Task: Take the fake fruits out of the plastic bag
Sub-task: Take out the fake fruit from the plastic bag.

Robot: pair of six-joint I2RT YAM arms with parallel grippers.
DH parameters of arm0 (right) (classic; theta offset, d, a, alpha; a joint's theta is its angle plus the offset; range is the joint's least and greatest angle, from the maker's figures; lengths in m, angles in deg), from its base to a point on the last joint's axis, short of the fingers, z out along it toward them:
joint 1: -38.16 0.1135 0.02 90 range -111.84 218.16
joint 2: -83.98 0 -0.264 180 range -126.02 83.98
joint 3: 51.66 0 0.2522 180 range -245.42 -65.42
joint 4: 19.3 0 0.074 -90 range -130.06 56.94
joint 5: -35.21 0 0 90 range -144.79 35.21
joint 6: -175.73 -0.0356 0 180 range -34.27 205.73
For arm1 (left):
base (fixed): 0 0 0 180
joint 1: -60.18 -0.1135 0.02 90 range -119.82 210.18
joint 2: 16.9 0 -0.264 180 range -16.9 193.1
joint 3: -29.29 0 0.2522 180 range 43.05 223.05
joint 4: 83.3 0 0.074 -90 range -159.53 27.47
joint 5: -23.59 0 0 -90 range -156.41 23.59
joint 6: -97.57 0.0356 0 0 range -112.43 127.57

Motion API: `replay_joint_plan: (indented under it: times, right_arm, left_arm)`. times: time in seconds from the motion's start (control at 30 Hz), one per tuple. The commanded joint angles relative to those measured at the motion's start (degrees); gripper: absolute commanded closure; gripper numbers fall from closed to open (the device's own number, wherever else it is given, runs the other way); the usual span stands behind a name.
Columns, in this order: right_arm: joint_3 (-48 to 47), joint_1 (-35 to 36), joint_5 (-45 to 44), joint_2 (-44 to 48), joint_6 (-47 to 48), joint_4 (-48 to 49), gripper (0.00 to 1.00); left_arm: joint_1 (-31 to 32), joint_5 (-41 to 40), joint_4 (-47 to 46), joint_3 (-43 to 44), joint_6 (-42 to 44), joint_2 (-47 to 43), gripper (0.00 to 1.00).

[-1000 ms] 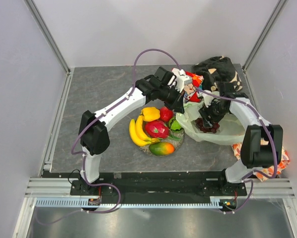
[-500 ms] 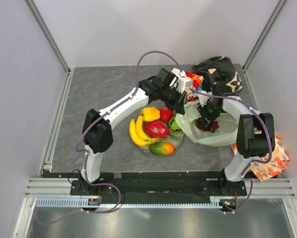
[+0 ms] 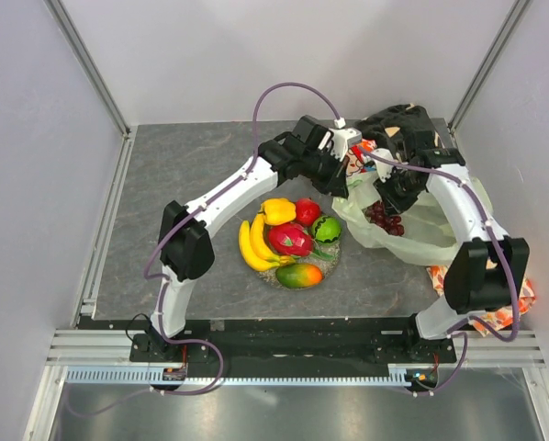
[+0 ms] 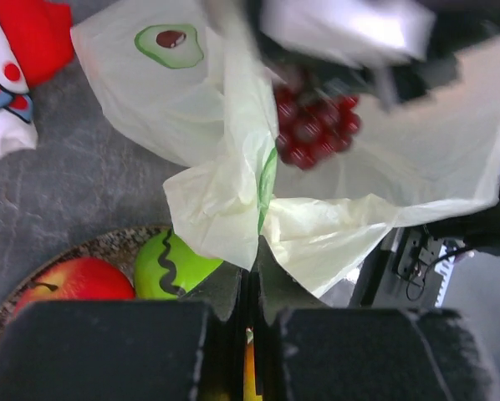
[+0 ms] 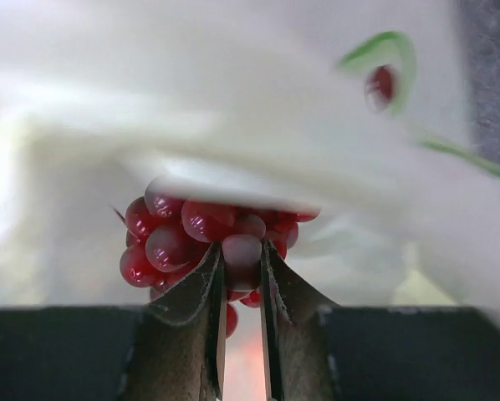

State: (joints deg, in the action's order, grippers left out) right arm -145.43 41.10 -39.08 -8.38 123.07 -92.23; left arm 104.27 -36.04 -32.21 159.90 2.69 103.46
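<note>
Plainly the right gripper (image 5: 242,251) has its fingertips almost together on a single berry at the near edge of the grapes (image 5: 179,234). The grapes lie inside the plastic bag (image 5: 258,125), with a fold of film draped over the cluster just beyond the tips, so a hold this thin may slip off, or drag film along, when the bunch is lifted. Farther off, the left gripper (image 4: 252,276) is pinched tight on the bag's rim, and if that pinch slides, the mouth may sag over the grapes.
</note>
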Motion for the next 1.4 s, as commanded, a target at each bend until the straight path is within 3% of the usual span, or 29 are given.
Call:
replay_joint_plan:
  times: [0.0,0.23,0.37,0.6,0.8,0.83,0.87,0.97,1.13,1.37]
  right_arm:
    - [-2.3,1.1,4.9,5.3,2.4,-11.8,0.78]
    - [1.8,1.3,-4.7,15.3,3.3,-13.7,0.81]
    - [-3.1,1.3,0.6,20.0,5.6,-16.3,0.79]
    - [-13.3,1.4,6.4,19.9,-1.6,-10.5,0.80]
    - [-11.0,1.3,2.9,18.8,-4.0,-6.4,0.81]
    - [-10.9,1.3,2.3,18.7,-4.8,-5.7,0.82]
    - [-11.0,1.3,2.3,18.6,-5.2,-5.0,0.82]
    - [-16.0,1.3,4.8,17.7,-6.6,-5.7,0.82]
    - [-26.6,1.2,6.5,16.2,-6.5,-8.9,0.82]
    - [-32.4,1.5,15.9,16.2,-10.0,-11.7,0.82]
  left_arm:
    - [-0.1,-2.6,-2.2,5.4,-1.5,2.1,0.98]
    - [-2.3,-3.9,-2.3,8.6,-0.5,4.6,0.98]
    - [-2.5,-1.3,-1.6,9.9,0.1,6.3,0.98]
    - [-1.7,1.4,-1.9,9.3,-0.2,5.2,0.98]
    - [-1.6,-0.5,-2.1,10.6,1.1,4.5,0.98]
    - [-1.6,-0.1,-2.0,10.6,1.2,4.3,0.95]
    - [-1.6,0.4,-2.0,10.6,1.5,3.8,0.81]
    - [-1.6,1.0,-2.2,10.7,1.5,2.7,0.52]
    - [-1.8,-2.4,-1.8,11.8,2.5,0.9,0.30]
    - [-6.6,-6.8,-1.3,11.5,1.8,-6.2,0.23]
